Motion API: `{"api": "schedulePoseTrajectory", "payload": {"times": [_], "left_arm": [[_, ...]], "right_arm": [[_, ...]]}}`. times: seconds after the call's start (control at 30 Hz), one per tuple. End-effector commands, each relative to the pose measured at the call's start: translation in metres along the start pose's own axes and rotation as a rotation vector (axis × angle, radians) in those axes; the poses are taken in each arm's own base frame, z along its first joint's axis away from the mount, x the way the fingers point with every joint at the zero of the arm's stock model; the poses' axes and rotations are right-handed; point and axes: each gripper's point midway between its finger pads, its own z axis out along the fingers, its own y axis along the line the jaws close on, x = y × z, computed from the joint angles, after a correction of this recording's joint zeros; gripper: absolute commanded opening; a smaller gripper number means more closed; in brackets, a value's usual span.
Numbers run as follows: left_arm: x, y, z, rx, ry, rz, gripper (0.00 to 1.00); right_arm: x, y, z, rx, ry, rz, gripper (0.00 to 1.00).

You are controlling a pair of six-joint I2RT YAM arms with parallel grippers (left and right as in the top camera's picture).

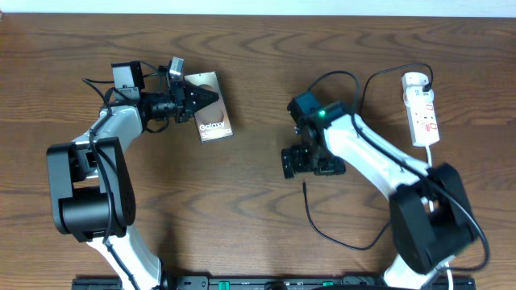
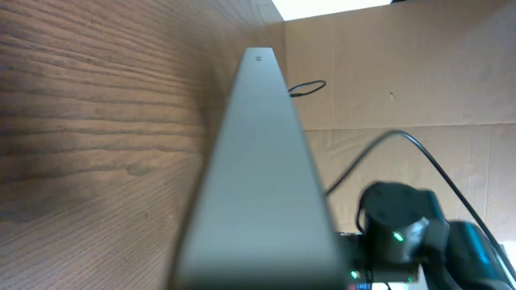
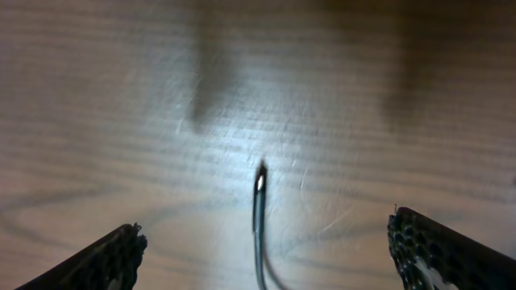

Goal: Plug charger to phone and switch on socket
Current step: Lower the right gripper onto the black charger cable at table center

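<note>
Nearest your base, the charger (image 1: 305, 201) trails across the table (image 1: 242, 234), its connector tip (image 3: 260, 181) lying free on the wood. Your right gripper (image 3: 266, 242) hangs directly above that tip, jaws spread wide, one finger to each side, nothing held. Farther out on the left, your left gripper (image 1: 200, 101) is clamped on the phone (image 1: 214, 121), whose lettered face shows from above. At the far right lies the power strip (image 1: 421, 109), well apart from both grippers. Step in hand: picking up the connector. Next you likely need to descend, close just behind the tip, then align it with the phone's end; the switch comes last
</note>
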Motion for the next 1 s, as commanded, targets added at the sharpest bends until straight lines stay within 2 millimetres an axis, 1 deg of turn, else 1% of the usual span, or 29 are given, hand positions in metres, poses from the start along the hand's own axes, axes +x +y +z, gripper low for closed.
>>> {"api": "schedulePoseTrajectory", "payload": {"times": [0.0, 0.13, 0.2, 0.27, 0.37, 0.43, 0.5, 0.57, 0.63, 0.77, 0.97], "left_arm": [[-0.003, -0.009, -0.001, 0.027, 0.008, 0.032, 0.07], [-0.003, -0.009, -0.001, 0.027, 0.008, 0.032, 0.07], [-0.003, -0.009, -0.001, 0.027, 0.008, 0.032, 0.07], [-0.003, -0.009, -0.001, 0.027, 0.008, 0.033, 0.07], [-0.003, -0.009, -0.001, 0.027, 0.008, 0.033, 0.07], [-0.003, -0.009, -0.001, 0.027, 0.008, 0.033, 0.07], [-0.003, -0.009, -0.001, 0.027, 0.008, 0.033, 0.07], [-0.003, -0.009, -0.001, 0.027, 0.008, 0.032, 0.07], [-0.003, -0.009, -0.001, 0.027, 0.008, 0.032, 0.07], [-0.003, -0.009, -0.001, 0.027, 0.008, 0.032, 0.07], [-0.003, -0.009, -0.001, 0.027, 0.008, 0.032, 0.07]], "right_arm": [[0.012, 0.001, -0.003, -0.001, -0.025, 0.034, 0.93], [0.021, -0.001, 0.009, -0.013, -0.041, 0.050, 0.90], [0.024, -0.002, 0.016, -0.024, -0.039, 0.054, 0.86], [0.027, -0.003, 0.023, -0.031, -0.036, 0.059, 0.85], [0.027, -0.003, 0.027, -0.036, -0.039, 0.072, 0.84], [0.026, -0.003, 0.028, -0.038, -0.044, 0.071, 0.78], [0.026, -0.003, 0.028, -0.039, -0.044, 0.077, 0.74], [0.027, -0.003, 0.029, -0.037, -0.041, 0.079, 0.67], [0.029, -0.005, 0.031, -0.027, -0.040, 0.091, 0.65], [0.034, -0.006, 0.039, -0.028, -0.036, 0.107, 0.66], [0.039, 0.000, 0.043, -0.044, -0.027, 0.102, 0.63]]}}
